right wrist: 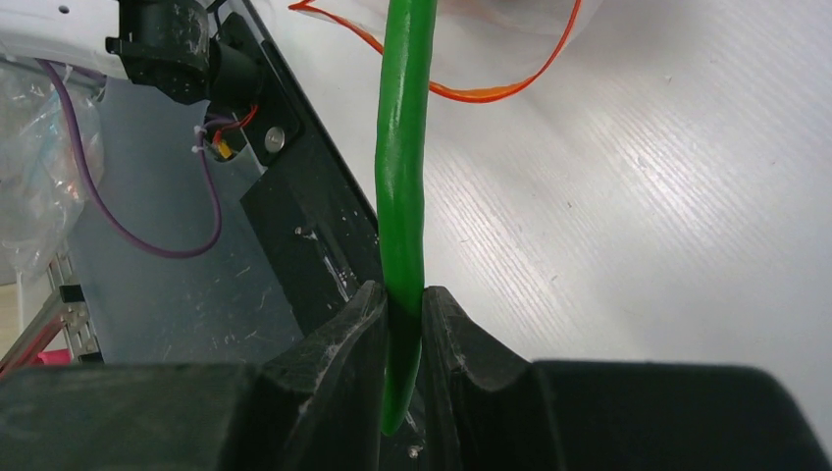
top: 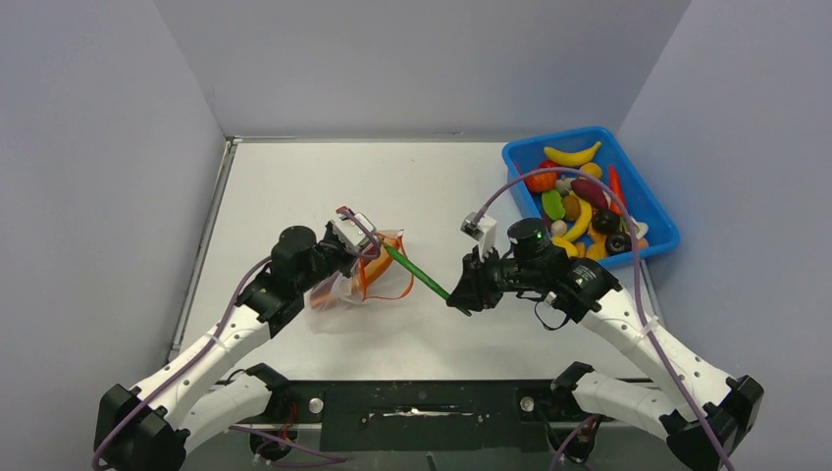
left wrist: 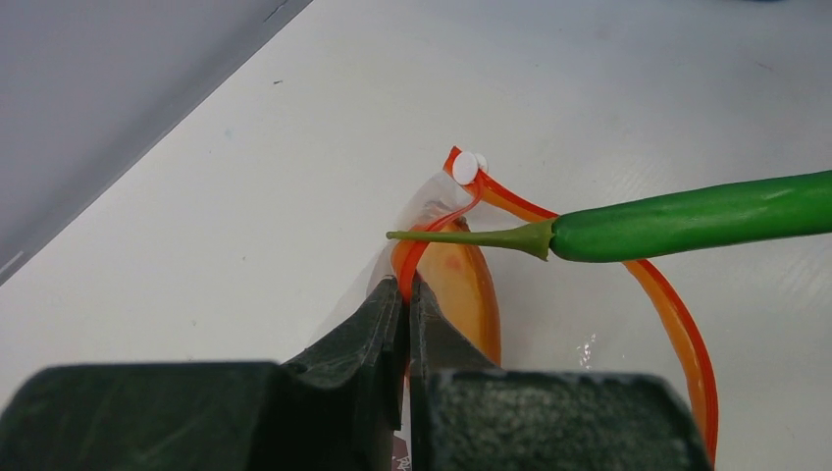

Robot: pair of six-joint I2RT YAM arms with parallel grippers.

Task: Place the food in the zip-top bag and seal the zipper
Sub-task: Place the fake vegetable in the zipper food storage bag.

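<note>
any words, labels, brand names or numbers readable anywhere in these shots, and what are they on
No text can be read in any view.
The zip-top bag, its zipper and the long green pepper: no print.
The blue tray and the toy food in it: no labels visible.
The black base plate between the arms: only screws and scratches, no lettering.

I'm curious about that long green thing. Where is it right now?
In the top view, the green pepper is mid-table, held by the right gripper, its stem tip at the mouth of the zip-top bag pinched by the left gripper.
</note>
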